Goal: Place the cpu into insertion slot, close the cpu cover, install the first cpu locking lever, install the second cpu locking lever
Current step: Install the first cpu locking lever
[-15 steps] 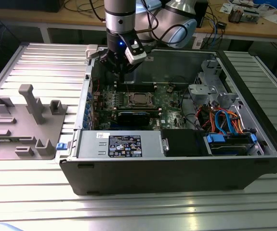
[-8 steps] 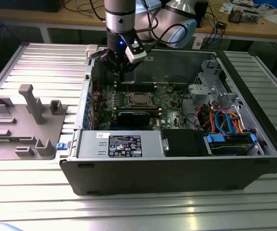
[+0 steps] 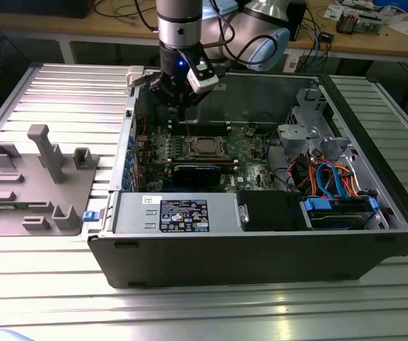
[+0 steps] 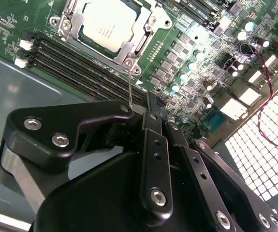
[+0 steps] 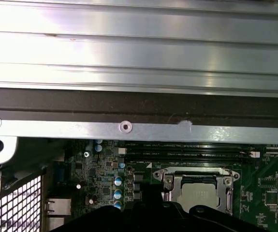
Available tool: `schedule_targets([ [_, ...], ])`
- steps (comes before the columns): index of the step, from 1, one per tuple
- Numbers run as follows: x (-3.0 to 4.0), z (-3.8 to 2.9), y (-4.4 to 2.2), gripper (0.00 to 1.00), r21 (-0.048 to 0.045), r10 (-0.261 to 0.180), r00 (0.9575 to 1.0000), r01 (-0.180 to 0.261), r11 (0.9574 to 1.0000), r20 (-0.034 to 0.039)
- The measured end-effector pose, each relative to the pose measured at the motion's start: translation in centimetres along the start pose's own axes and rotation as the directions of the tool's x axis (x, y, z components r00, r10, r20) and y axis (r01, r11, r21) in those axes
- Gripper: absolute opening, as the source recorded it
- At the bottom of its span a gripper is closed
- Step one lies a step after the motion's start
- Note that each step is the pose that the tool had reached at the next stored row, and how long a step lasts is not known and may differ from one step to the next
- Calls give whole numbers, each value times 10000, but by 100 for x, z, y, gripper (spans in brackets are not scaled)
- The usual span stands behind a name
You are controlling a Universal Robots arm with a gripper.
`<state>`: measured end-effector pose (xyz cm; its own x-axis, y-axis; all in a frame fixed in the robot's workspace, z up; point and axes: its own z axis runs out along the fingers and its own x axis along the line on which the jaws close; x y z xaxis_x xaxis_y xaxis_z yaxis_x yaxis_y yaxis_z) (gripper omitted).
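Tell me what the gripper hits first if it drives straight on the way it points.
Probably the thin locking lever rising to the tip of the gripper, then the memory slots beside the cpu; depth is unclear.

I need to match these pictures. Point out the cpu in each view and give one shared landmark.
Exterior view: cpu on the green board, inside the case.
Second wrist view: cpu beside the long black slots.
First wrist view: cpu beside those slots.
Shared landmark: the silvery metal frame around it.

We note silvery-grey cpu (image 4: 105, 23), silver cpu cover (image 4: 142, 42), green circuit board (image 4: 2, 30), black gripper (image 4: 151, 108), ribbed silver table (image 3: 204, 312).
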<state>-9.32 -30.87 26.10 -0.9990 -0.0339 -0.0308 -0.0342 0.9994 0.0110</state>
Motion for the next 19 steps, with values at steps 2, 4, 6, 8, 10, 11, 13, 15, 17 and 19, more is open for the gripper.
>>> schedule_targets([
  [2,-10,0,0,11,0,-1,10000,1,10000,0],
  [4,-23,2,-1,11,0,-2,10000,2,10000,0],
  [6,-37,4,-1,11,0,-3,10000,3,10000,0],
  [8,-53,6,-2,11,0,-3,10000,3,10000,0],
  [10,-67,8,-2,11,0,-3,10000,3,10000,0],
  [11,-75,10,-3,11,0,-3,10000,3,10000,0],
  [13,-93,14,-3,11,2,-3,10000,3,10000,0],
  [15,-119,20,-4,11,10,-2,10000,2,10000,-1],
  [17,-140,25,-5,11,17,-3,10000,3,10000,0],
  [19,-166,31,-6,11,24,-4,10000,4,10000,-1],
])
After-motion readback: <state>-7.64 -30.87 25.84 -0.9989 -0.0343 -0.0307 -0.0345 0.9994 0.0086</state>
